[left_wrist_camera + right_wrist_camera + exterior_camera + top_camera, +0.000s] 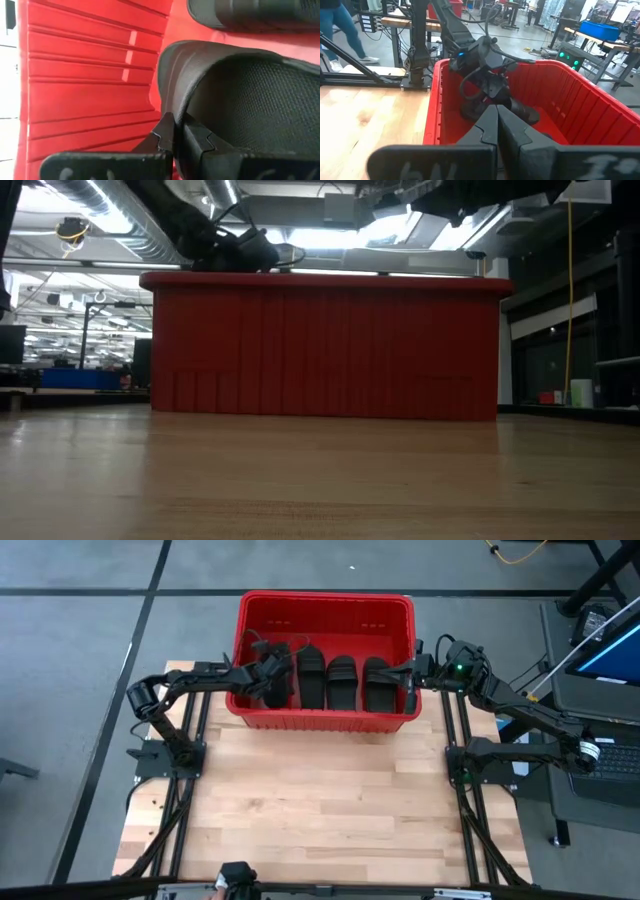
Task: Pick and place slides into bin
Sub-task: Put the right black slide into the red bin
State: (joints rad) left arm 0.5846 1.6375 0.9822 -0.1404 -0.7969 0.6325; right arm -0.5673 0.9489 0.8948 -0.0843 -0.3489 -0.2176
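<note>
Slides in the bin

Our left tool (272, 675) pinches the leftmost slide (279, 680) inside the bin (325, 718); our right tool (411, 675) hangs closed, empty.

Even overhead light falls softly on the pale wooden table (330, 810), the bright red ribbed plastic bin (325, 350) stands backlit and dim against glaring ceiling lamps (330, 240), its inner wall shows 2 glare streaks, and the nearest black rubbery slide (240, 95) blurs.
</note>
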